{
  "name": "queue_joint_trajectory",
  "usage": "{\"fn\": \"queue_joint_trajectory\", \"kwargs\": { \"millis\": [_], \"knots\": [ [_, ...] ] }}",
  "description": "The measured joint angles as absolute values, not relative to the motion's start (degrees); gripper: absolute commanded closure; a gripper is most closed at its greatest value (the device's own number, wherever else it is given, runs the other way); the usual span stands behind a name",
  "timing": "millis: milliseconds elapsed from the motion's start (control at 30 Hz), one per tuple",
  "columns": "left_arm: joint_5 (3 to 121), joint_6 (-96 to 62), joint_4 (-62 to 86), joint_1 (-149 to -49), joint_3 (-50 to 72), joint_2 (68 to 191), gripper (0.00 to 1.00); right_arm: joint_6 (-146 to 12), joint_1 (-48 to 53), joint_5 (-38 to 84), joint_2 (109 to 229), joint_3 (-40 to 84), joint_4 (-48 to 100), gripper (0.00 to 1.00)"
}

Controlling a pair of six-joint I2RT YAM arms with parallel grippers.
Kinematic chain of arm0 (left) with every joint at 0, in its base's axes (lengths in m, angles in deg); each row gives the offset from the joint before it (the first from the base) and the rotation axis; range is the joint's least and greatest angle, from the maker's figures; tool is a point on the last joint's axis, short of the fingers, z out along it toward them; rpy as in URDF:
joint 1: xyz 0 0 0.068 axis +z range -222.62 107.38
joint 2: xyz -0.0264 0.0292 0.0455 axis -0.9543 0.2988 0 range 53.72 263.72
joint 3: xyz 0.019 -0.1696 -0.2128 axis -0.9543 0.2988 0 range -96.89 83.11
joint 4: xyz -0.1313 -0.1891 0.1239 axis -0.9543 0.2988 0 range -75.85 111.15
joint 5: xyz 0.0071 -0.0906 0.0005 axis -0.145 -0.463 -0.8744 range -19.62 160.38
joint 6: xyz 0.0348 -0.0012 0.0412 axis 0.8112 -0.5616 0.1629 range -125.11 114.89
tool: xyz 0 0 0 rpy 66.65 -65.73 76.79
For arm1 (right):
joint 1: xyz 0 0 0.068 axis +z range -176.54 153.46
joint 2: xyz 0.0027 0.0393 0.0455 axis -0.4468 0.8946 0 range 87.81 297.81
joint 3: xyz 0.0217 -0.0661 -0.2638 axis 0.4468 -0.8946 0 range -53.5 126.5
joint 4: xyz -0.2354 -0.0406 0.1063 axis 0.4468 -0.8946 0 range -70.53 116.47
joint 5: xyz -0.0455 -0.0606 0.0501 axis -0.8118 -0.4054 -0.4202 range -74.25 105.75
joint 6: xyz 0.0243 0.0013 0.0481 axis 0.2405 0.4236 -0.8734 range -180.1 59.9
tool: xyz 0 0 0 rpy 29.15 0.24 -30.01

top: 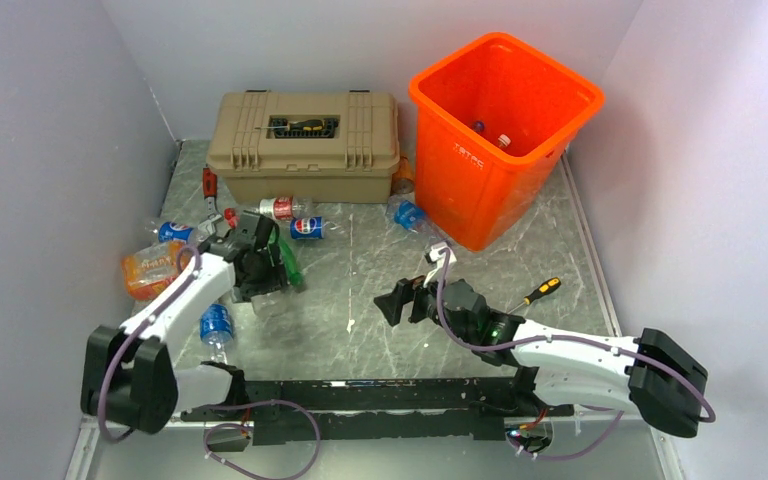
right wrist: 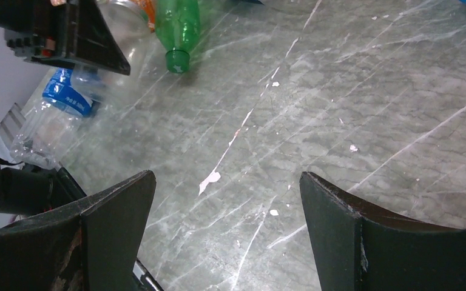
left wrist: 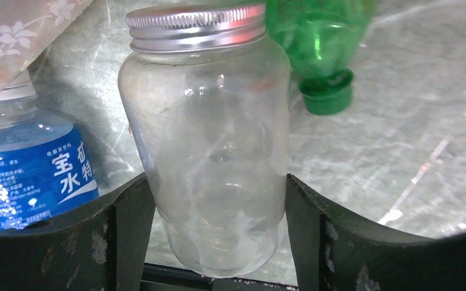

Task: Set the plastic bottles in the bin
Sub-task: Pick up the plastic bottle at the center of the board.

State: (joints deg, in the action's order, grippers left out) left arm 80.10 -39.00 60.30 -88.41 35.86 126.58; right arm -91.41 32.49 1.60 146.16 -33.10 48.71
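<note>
Left gripper [left wrist: 219, 182] first: my two black fingers, scuffed and flat-faced, stand against opposite sides of a clear jar [left wrist: 212, 151], so I hold it at its lower half. It is round-shouldered and on its side, its wall cloudy with smears, and it is topped by a ribbed silver screw lid [left wrist: 195, 27]. Just beside it on one side lies a clear bottle with a glossy blue label [left wrist: 30, 170] printed with white characters. On the other side lies a green bottle [left wrist: 321, 42], translucent, its ridged green cap [left wrist: 326, 97] toward me. Both bottles rest on the grey veined stone-look table [right wrist: 370, 91].

Right gripper [right wrist: 227, 188] hangs wide over bare tabletop, nothing between its wedge-shaped fingers.

More crushed bottles are scattered around my left arm, one of them a large orange-wrapped bottle [top: 150, 268]. The bin [top: 490, 190], bright orange, square and thick-rimmed, stands at the far right, well apart from the jar, beside a tan ribbed toolbox [top: 305, 150]. Two bottle tops [top: 478, 127] show inside it.
</note>
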Motion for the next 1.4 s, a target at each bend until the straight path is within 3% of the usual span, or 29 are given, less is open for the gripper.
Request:
{"fn": "queue_joint_trajectory", "kwargs": {
  "millis": [233,367,600,800,1067,1400],
  "knots": [
    [75.4,-36.3,62.4,-88.7,30.9,112.6,0.44,-90.1,32.6,2.9,141.9,-28.9,41.8,0.06],
    [66.3,-31.0,56.6,-88.7,26.4,106.0,0.46,-88.5,32.6,3.7,137.2,-23.9,37.7,0.05],
    [41.2,-22.9,34.8,-88.8,31.2,96.8,0.46,-87.6,32.6,7.2,132.1,-15.5,35.6,0.04],
    [24.9,-25.1,6.4,-89.2,48.4,89.4,0.51,-90.4,32.6,10.9,132.2,-13.8,37.4,0.03],
    [20.1,-26.4,-8.2,-91.6,57.7,85.5,0.56,-91.9,32.6,16.6,139.8,-6.0,38.2,0.0],
    [20.4,-22.3,-5.7,-95.7,57.5,81.4,0.63,-90.3,33.1,20.7,149.0,6.5,35.7,0.01]
  ]
}}
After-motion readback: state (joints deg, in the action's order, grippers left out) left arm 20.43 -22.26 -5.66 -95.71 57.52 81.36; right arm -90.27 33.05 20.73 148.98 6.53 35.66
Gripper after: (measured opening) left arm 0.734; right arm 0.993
